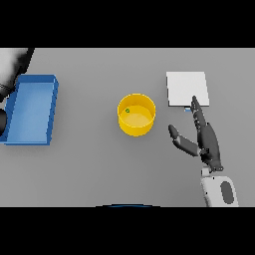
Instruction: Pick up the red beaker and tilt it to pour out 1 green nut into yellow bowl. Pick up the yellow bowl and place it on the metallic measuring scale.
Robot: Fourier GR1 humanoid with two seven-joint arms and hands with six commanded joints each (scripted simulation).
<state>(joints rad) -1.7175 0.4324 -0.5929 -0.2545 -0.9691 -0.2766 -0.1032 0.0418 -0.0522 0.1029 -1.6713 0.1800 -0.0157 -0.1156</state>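
surface: plain grey table [89, 174] | light: even, soft | no walls visible

The table [99, 169] under the right hand [206, 142] presented a matt, even grey surface. The hand itself appeared dark and dull, its forearm shell [219, 191] smooth white with a grey inset. Left of the hand, the yellow bowl [136, 115] looked like smooth plastic. Just beyond the fingertips, the scale [186, 88] showed a pale, flat, unpolished plate. Far to the left, the blue tray [31, 109] looked matt.
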